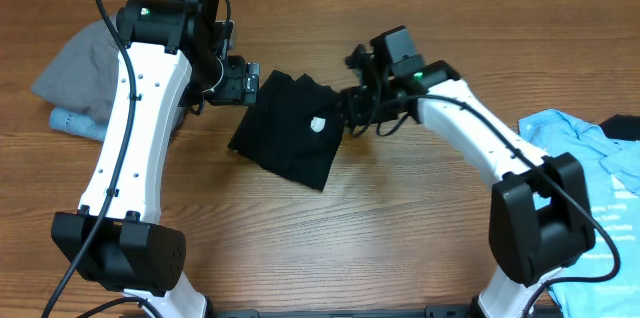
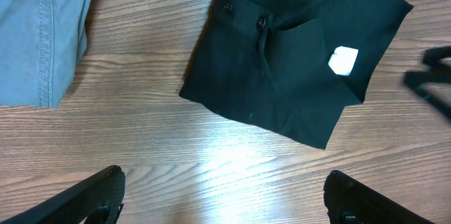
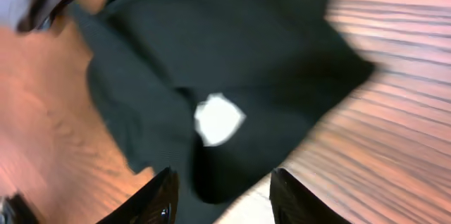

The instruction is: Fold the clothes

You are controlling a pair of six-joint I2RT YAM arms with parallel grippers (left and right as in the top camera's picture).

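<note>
Folded black trousers (image 1: pixel 288 130) lay just ahead of the left gripper (image 2: pixel 224 185), fingers wide apart, right gripper (image 3: pixel 222 190) parted at their edge, that view blurred.

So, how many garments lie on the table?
4: black trousers centre, grey shorts far left, light-blue cloth beside them, light-blue T-shirt far right. A dark piece there may be a fifth.

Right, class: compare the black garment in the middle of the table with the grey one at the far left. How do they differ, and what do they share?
The black trousers carry a small white logo; the grey garment shows none. The black trousers lie folded into a flat packet; the grey garment sits in a loose mound. Both are cloth resting on the wooden table.
</note>
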